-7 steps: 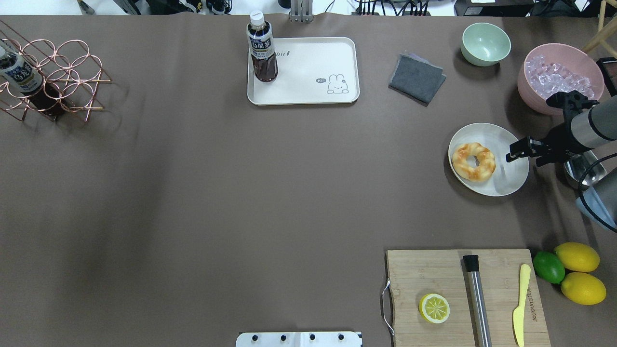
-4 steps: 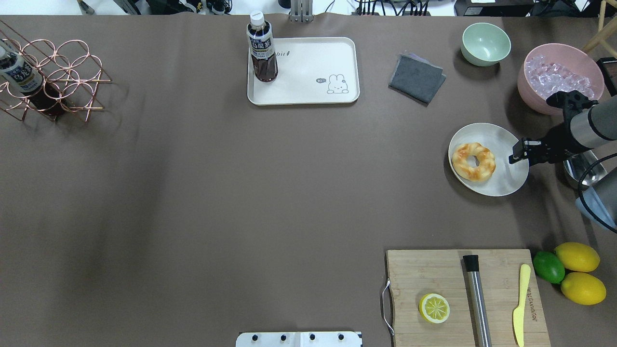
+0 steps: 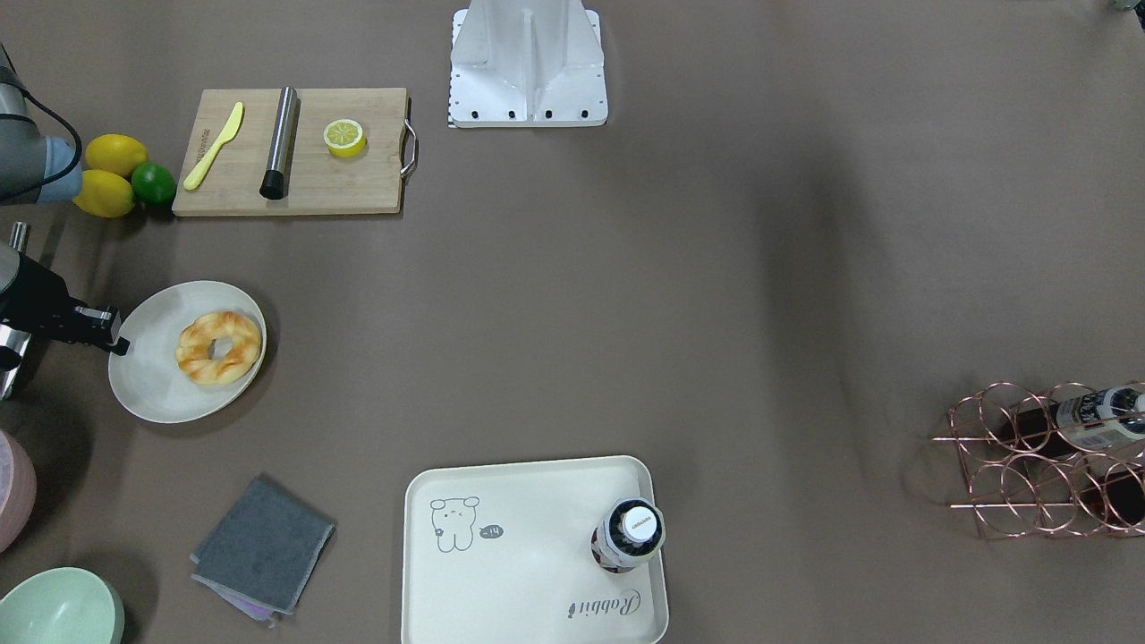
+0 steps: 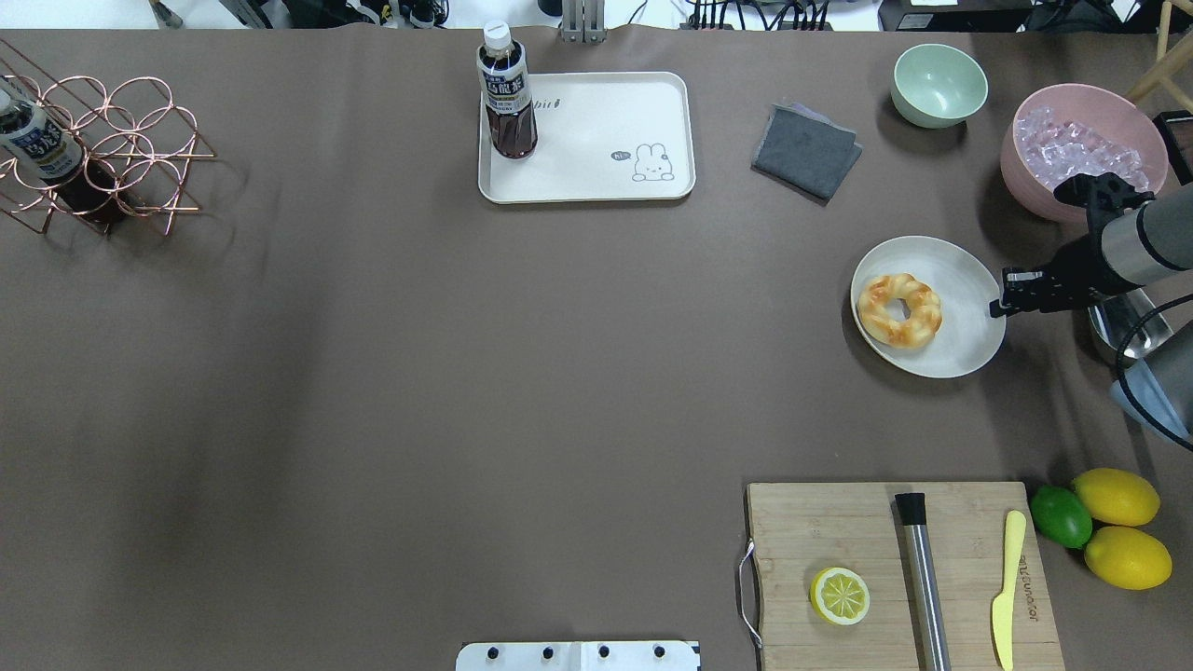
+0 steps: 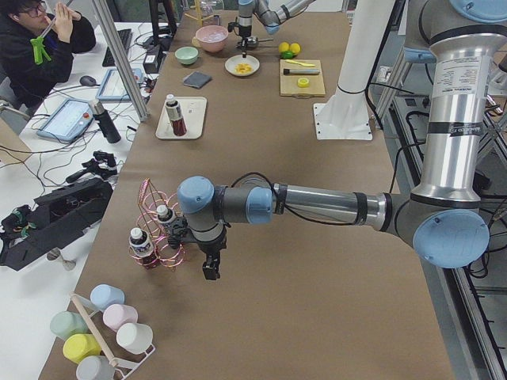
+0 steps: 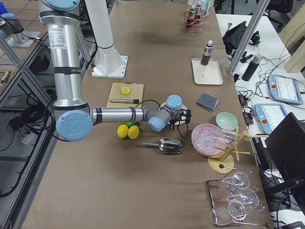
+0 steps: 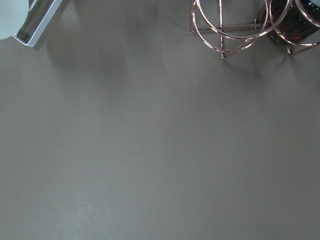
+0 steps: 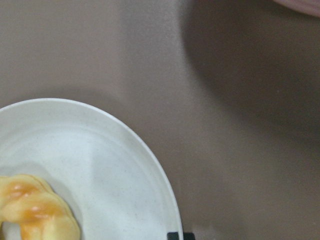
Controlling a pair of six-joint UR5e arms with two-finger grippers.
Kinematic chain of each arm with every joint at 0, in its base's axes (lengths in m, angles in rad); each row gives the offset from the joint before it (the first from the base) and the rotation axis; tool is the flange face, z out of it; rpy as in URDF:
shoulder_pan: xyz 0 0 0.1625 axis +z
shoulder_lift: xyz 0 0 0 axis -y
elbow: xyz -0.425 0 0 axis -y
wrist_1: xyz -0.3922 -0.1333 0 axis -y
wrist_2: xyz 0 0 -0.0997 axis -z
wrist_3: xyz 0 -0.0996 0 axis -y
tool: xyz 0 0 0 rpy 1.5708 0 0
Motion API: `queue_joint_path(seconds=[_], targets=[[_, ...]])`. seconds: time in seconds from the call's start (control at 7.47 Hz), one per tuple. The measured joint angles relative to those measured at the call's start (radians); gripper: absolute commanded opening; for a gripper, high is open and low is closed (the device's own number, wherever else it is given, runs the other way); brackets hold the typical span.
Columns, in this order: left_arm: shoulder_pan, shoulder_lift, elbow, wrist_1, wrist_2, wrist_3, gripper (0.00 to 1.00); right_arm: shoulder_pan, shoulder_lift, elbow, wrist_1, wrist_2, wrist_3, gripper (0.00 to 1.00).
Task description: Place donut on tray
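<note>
Closest to the robot's base on my right-hand side, I see a rectangular wooden cutting board (image 4: 820,522) carrying a half lemon slice (image 4: 840,595), a steel cylinder with a black end (image 4: 923,578) and a pale yellow plastic knife (image 4: 1007,587). Just beside the board lie two yellow lemons (image 4: 1116,497) and a green lime (image 4: 1061,516). Farther out, the golden-brown twisted ring donut (image 4: 918,326) lies flat on a round off-white plate (image 4: 960,349), on the half of it away from the arm. The black right gripper (image 4: 999,303) sits at the plate's rim on the arm's side, apart from the donut; I cannot tell how wide its fingers stand or whether they have hold of the rim. Beyond that, at the far edge, the large cream rectangular tray (image 4: 596,140) with its grey animal drawing holds only an upright dark tea bottle with a white cap (image 4: 507,93) in one corner, well apart from the donut. A folded grey cloth (image 4: 806,151), a mint-green bowl (image 4: 939,84) and a pink bowl of ice (image 4: 1025,191) lie to its right. Far left, the left gripper (image 5: 210,269) hangs over bare table near a copper wire bottle rack (image 4: 121,140); I cannot tell its opening.
</note>
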Motion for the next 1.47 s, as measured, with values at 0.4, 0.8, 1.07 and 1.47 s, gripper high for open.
queue_joint_path(seconds=[0.4,0.8,1.07,1.47], targets=[[0.000,-0.001,0.002,0.000,0.000,0.000,0.98,0.013,0.058,0.002,0.090,0.070,0.159,0.00],[0.000,0.000,0.003,0.000,0.000,0.000,0.98,0.015,0.164,-0.009,0.109,0.083,0.266,0.00],[0.000,-0.001,0.005,0.000,0.000,-0.001,0.98,-0.003,0.283,-0.052,0.054,0.072,0.302,0.00],[0.000,-0.013,0.007,0.000,0.000,-0.001,0.98,-0.054,0.486,-0.127,-0.139,-0.031,0.300,0.00]])
